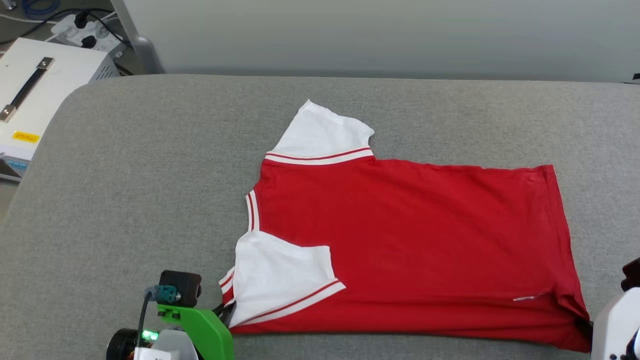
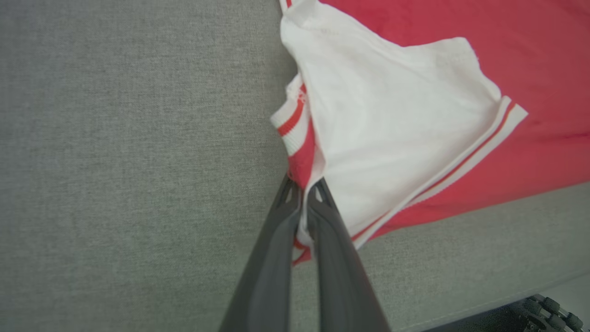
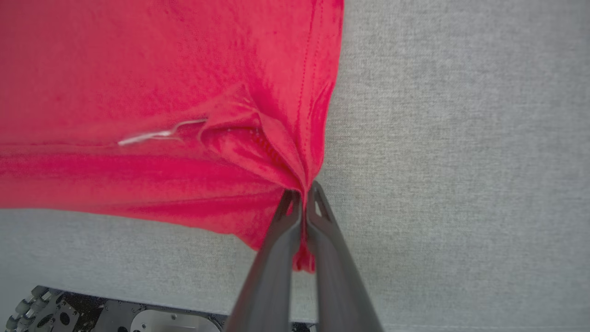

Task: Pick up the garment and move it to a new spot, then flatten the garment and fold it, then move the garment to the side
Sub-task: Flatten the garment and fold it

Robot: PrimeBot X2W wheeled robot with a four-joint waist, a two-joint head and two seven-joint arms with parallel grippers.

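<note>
Across the grey cloth-covered counter (image 1: 150,200), seen from the head, the garment (image 1: 410,235) lay flat at the middle and right, collar to the left, hem to the right, plain red side up, its near white sleeve (image 1: 280,280) folded onto the body; the left tool (image 1: 226,311) met the near shoulder corner and the right tool (image 1: 584,327) the near hem corner, both arms reaching in low from the bottom edge. From the left wrist, the fingers (image 2: 329,230) were clenched on a thin pinch of red cloth and striped trim beside the sleeve, slanting down to the counter; from the right wrist, that tool was clenched on the bunched hem corner, puckers running into the grip. A fold or a carry seemed to be in hand; doing it well would mean raising both corners together and level, keeping the near edge taut between them, and minding that the thin left pinch did not slip.
</note>
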